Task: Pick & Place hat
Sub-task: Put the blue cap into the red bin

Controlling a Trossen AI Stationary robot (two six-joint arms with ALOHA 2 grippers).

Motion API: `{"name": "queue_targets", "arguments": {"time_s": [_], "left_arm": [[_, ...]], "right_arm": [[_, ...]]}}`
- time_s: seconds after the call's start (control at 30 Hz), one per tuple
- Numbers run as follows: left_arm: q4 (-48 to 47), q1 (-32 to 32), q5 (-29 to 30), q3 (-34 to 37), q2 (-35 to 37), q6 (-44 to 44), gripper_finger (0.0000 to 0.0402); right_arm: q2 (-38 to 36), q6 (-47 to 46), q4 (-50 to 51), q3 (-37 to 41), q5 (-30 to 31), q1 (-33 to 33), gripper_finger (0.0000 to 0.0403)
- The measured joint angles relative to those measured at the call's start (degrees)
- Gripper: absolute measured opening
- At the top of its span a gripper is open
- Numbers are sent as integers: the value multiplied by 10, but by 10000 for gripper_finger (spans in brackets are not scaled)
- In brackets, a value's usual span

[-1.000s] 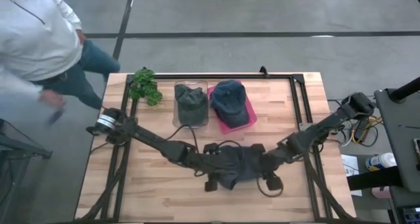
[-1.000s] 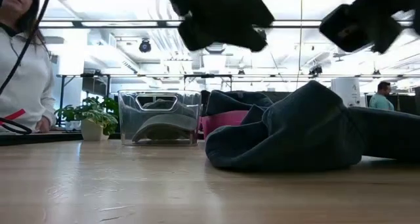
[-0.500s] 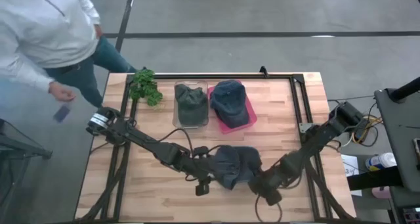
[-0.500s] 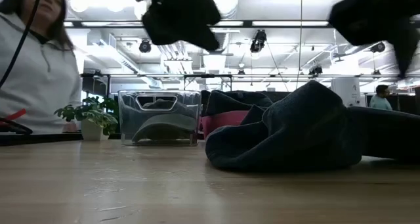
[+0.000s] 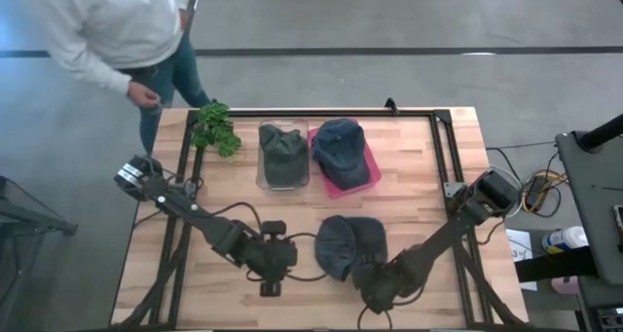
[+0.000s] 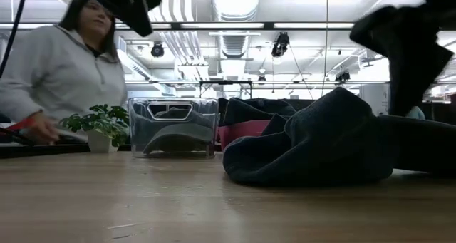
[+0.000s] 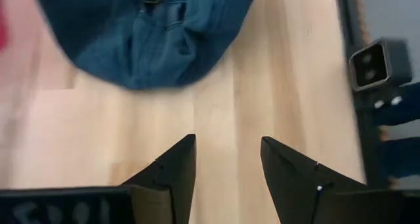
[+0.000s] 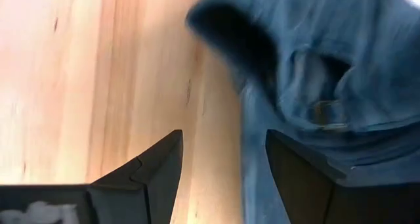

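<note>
Now the hat lies loose on the bench between both spread claws, left claw and right claw empty. Risk: its floppy cloth could snag a finger and drag.

loose hat on table between both tools, two hats behind it

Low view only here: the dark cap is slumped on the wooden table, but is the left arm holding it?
Observer: No. The left gripper has its jaws open over bare wood, apart from the dark blue denim cap.
Operator: And the right arm?
Observer: The right gripper has open jaws too, right at the cap's edge, not closed on it.
</note>
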State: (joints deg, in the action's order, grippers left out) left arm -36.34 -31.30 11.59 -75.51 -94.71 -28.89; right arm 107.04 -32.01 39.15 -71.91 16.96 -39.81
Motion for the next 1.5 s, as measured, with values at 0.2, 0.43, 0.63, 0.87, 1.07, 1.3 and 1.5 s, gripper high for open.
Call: {"name": "queue_targets", "arguments": {"time_s": [0.2,0.43,0.63,0.87,1.07,1.3,1.5], "left_arm": [[-27,-18,53,41,50,20,165],[-15,-34,61,126,147,-38,165],[-8,-41,96,185,239,-89,165],[-6,-41,140,221,316,-86,165],[-2,-41,180,227,345,-50,165],[41,-41,201,234,348,-4,165],[87,-41,212,259,348,6,165]], "right_arm": [[25,-27,10,-28,95,9,215],[63,-57,4,-30,71,47,196],[61,-134,4,-37,71,74,83],[8,-222,3,-49,65,89,17],[-112,-328,-10,-43,105,106,14],[-274,-457,-15,56,317,147,13],[-397,-372,-254,212,315,223,12]]}}
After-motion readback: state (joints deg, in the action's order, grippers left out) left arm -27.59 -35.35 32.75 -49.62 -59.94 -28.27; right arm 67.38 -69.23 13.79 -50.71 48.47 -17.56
